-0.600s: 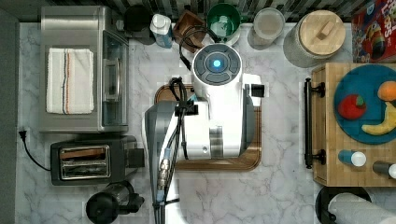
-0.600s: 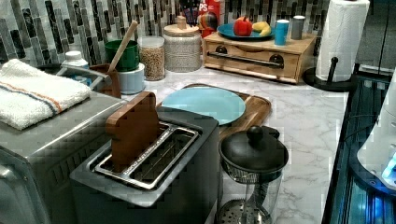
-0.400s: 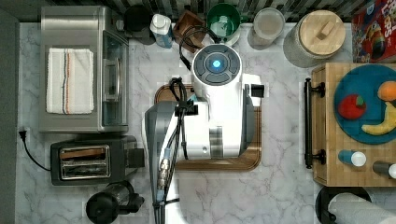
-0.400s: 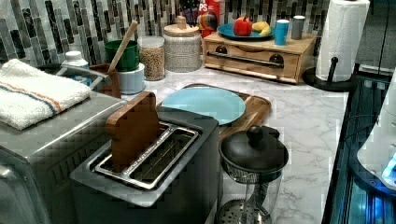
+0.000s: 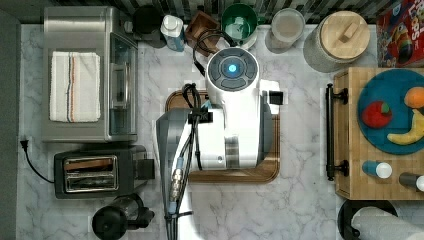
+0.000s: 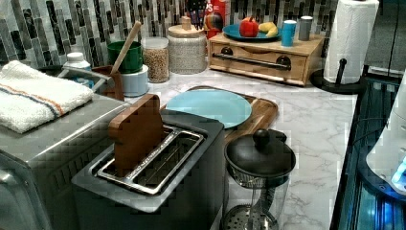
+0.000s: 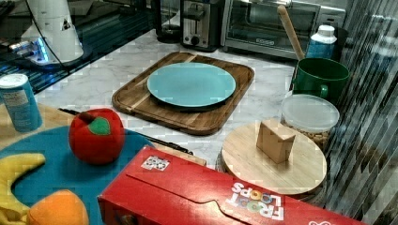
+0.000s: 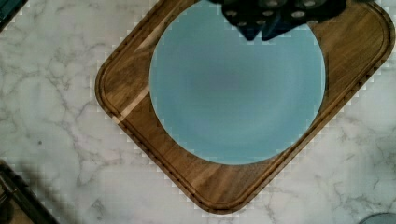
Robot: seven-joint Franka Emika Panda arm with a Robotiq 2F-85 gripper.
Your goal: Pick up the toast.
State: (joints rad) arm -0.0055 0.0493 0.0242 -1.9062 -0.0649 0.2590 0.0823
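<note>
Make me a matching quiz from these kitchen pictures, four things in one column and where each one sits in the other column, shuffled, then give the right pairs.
Things:
1. toast
2. blue plate
3. folded towel
4. red apple

Places:
A. on the wooden board
B. on top of the toaster oven
C. standing in a slot of the toaster
D. on the round blue tray, beside a banana

Pairs: 1-C, 2-A, 3-B, 4-D

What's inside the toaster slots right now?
The toast stands upright in one slot of the toaster, its top sticking out. Its lower part is hidden inside. The other slot looks empty.
</note>
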